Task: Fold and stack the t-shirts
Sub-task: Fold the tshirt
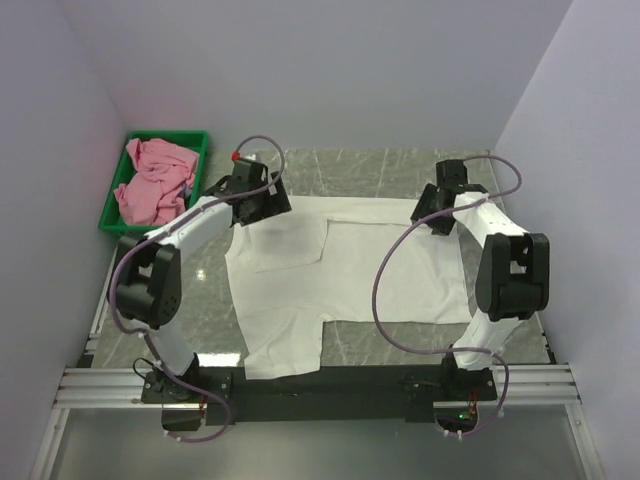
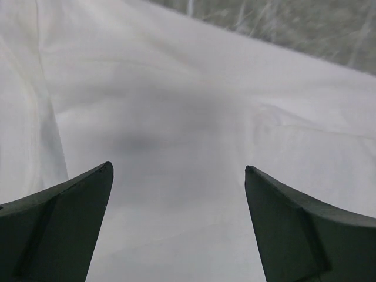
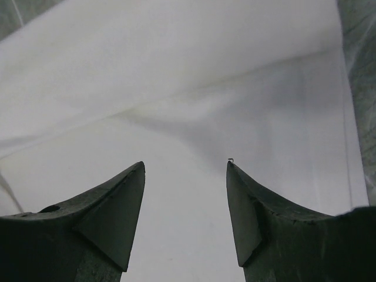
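White t-shirt (image 1: 380, 270) spread on table (image 1: 380, 165); left end effector (image 1: 262, 200), right end effector (image 1: 432, 212) open, empty, over its far corners.

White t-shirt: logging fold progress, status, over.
Left fingers open, right fingers open, both empty. Large white fabric t-shirt flat on table. Pink fabric t-shirt in green plastic tray. No obstruction.

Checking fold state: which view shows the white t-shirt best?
Top external: the whole white t-shirt lies spread on the table, outline and folded-over parts visible. Both wrist views show only a close-up patch of its white fabric, no outline.
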